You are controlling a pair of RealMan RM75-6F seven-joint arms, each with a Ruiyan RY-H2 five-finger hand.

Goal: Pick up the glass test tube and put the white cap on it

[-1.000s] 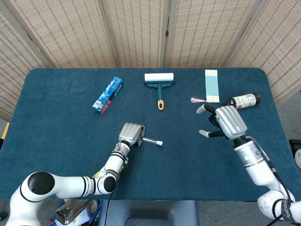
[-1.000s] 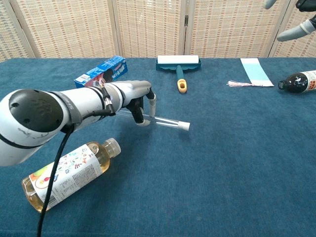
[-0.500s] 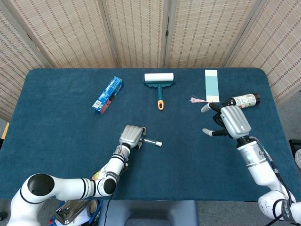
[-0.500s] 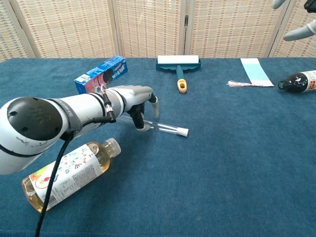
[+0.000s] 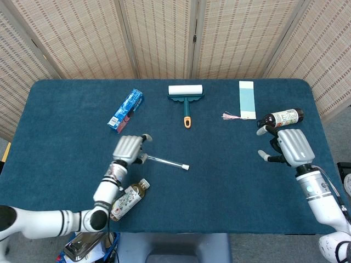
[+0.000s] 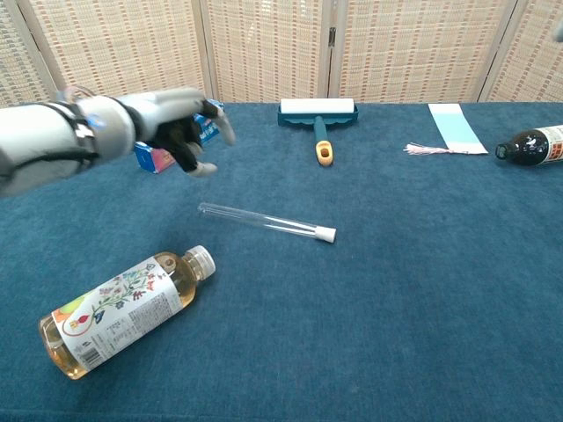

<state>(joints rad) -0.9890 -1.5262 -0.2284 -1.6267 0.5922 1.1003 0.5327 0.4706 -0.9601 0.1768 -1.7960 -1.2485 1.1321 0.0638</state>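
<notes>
Released and lifted away to the left, the left hand [image 6: 171,132] now hovers with fingers partly open, holding nothing, where 0.5 s ago it gripped the test tube [image 6: 264,221]. That tube lies flat on the blue table [image 6: 422,290], its white cap [image 6: 326,235] already on its right end. Just beyond the hand sits a small blue box [image 5: 125,110]. Nearer and left lies a bottle of yellow drink [image 6: 123,309]. At the right side, the right hand [image 5: 292,147] has drawn back, fingers loosely apart and empty, beside a dark bottle [image 5: 282,117].
</notes>
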